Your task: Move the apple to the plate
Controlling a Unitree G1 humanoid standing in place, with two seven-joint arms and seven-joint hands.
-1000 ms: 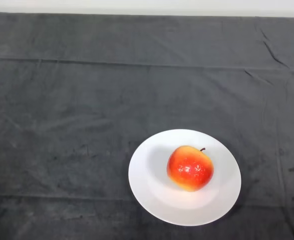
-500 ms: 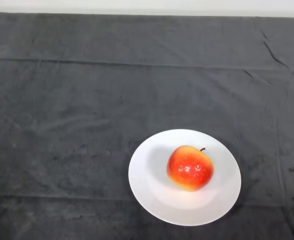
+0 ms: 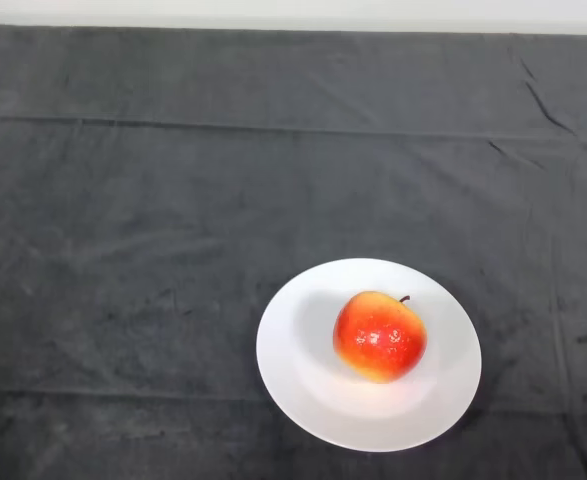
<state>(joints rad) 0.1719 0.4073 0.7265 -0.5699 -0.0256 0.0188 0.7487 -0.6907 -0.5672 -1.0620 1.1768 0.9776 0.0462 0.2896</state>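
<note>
Red-yellow apple (image 3: pixel 379 337) tipped on its side on white plate (image 3: pixel 293 362), stem to the right; plate on dark cloth (image 3: pixel 173 200).

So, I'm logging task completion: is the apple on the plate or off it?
On it. The apple sits inside the white plate, slightly right of centre, stem up and to the right, with the plate's rim visible all around.

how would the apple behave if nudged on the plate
The apple is round, so it would probably roll or rock. Its glossy skin looks slippery. The plate is shallow and smooth, so its rim may hardly stop it.
</note>
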